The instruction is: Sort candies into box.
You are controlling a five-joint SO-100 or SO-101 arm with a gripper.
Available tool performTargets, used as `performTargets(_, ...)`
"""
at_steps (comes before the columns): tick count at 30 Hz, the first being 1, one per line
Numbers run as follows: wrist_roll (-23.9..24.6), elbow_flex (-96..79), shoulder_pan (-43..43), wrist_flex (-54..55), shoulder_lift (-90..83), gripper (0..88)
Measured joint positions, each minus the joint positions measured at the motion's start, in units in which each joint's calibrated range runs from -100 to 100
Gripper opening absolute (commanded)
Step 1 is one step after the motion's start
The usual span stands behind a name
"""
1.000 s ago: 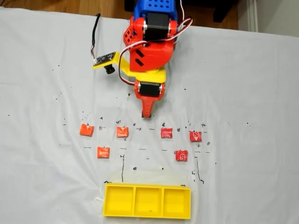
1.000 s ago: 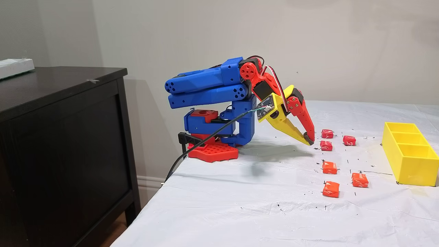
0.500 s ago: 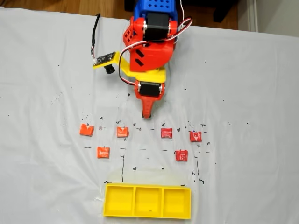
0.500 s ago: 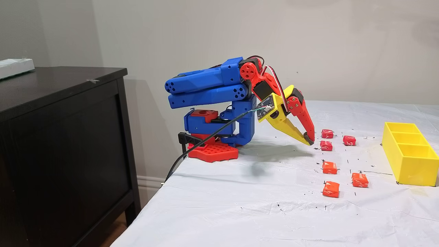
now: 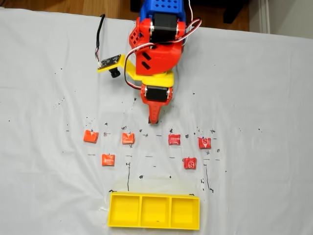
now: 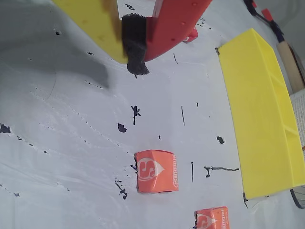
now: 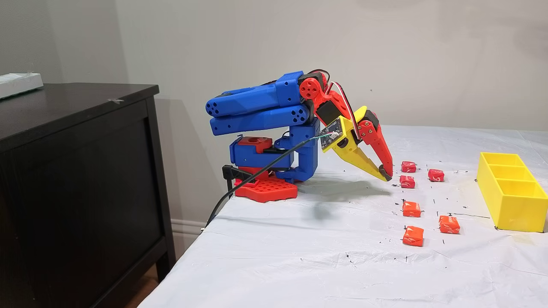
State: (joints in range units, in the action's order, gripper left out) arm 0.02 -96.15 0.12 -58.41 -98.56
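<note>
Six candies lie on the white sheet. In a fixed view three orange ones sit at the left, and three red ones at the right. The yellow box stands below them with all three compartments empty; it is also seen side-on. My gripper hangs shut just above the sheet, short of the candy row, holding nothing. In the wrist view its tips meet short of an orange candy, with the box at the right.
The arm's blue and red base stands at the sheet's far edge, with a cable trailing off it. A dark cabinet stands beside the table. Black pen marks dot the sheet around the candies.
</note>
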Motion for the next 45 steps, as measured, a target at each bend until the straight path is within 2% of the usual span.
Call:
performTargets(19,-0.4,0.0,0.7,0.0,0.0,0.2)
performTargets(21,0.0,0.0,0.4,0.0,0.0,3.2)
performTargets(22,0.3,0.0,-0.2,0.0,0.0,0.2)
performTargets(29,0.1,0.4,-1.2,1.0,0.0,0.0)
performTargets(37,-0.7,14.7,1.8,-6.7,6.4,0.0)
performTargets(45,-1.6,42.1,3.4,-15.6,33.2,0.0)
